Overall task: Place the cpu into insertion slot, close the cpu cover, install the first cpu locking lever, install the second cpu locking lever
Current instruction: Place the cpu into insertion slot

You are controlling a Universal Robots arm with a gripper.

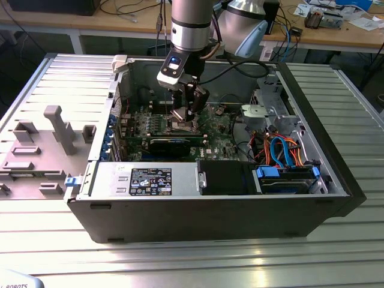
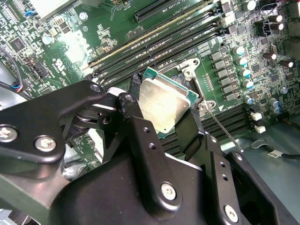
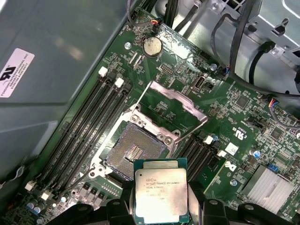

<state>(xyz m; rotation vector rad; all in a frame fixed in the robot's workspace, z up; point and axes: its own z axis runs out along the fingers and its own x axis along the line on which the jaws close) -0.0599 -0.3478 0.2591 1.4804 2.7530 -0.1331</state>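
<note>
My gripper (image 1: 185, 114) hangs inside the open computer case, shut on the cpu (image 3: 161, 190), a flat square chip with a dull silver top. Black fingers (image 2: 132, 112) clamp two opposite edges of the cpu (image 2: 164, 101). The chip is held just above and to one side of the insertion slot (image 3: 135, 150), a dark square socket on the green motherboard (image 1: 219, 129). The slot is bare. The cpu cover (image 3: 171, 105), a silvery frame with a square window, stands swung up and open behind the slot. A thin metal locking lever (image 2: 225, 131) sticks out beside the socket.
Long black memory slots (image 3: 101, 110) run on both sides of the socket. A finned heat sink (image 3: 272, 187) and a coin cell (image 3: 151, 46) sit on the board. A drive cage with blue and orange cables (image 1: 282, 150) fills the case's right; a grey fixture (image 1: 57, 129) stands outside at left.
</note>
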